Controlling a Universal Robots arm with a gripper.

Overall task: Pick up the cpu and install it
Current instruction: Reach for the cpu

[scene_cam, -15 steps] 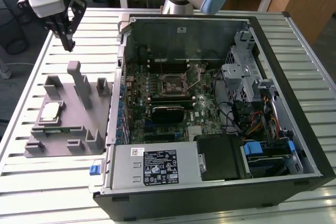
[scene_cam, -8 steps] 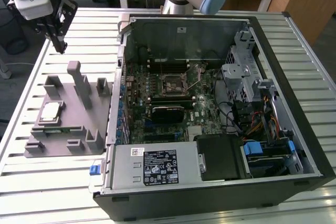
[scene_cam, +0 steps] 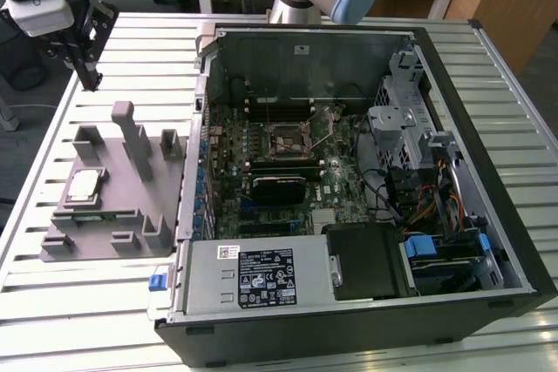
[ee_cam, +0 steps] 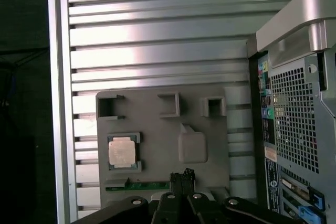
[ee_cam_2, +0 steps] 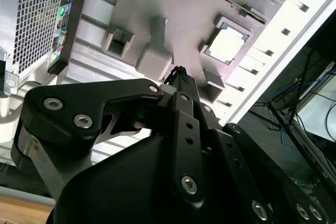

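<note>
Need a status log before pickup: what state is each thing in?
cpu: lying flat in the holder's pocket, not picked up.
tool: shut, empty, clear of the cpu.
socket: empty, no cpu in it.
case: on its side, panel off, open.

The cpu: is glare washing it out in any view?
In the second wrist view the cpu is blown out to flat white; in the first wrist view its top is evenly lit, while glare streaks the table slats; in the exterior view it reads pale but not washed out.
</note>
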